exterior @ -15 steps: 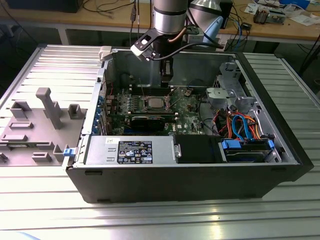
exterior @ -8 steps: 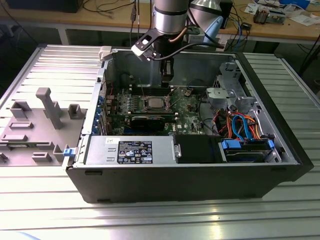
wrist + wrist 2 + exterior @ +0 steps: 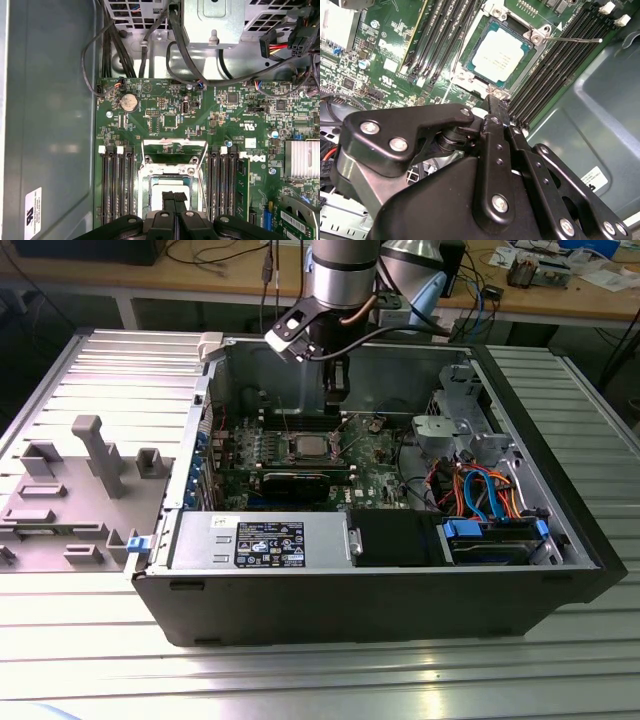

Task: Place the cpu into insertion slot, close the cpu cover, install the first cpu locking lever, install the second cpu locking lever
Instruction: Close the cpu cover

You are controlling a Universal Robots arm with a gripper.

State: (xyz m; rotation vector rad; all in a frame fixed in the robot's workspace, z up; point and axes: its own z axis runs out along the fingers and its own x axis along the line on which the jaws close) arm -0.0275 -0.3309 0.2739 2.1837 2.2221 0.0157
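Gripper [image 3: 174,194] hovers over the insertion slot [image 3: 466,76], clear of the board in the exterior view. Its fingers are drawn together with nothing between them. The cpu [image 3: 501,54] lies flat in the slot, metal top up and its green edge exposed all round, so placement looks done. The cpu cover [image 3: 175,142] appears tilted up on its hinge at the right side of the slot in the exterior view, with motherboard [image 3: 170,100] visible through its window, so it is not yet closed. One thin locking lever [image 3: 575,39] sticks out unlatched over the memory slots. Handling, by judgement: the cpu is light and rigid, but the contacts beneath it are delicate, so it should not be nudged sideways. The cover is thin, stiff sheet metal that is light and swings freely, best pressed at its free edge, away from the hinge. The lever looks like springy wire, best taken at its outer end and prone to slipping off smooth fingers.
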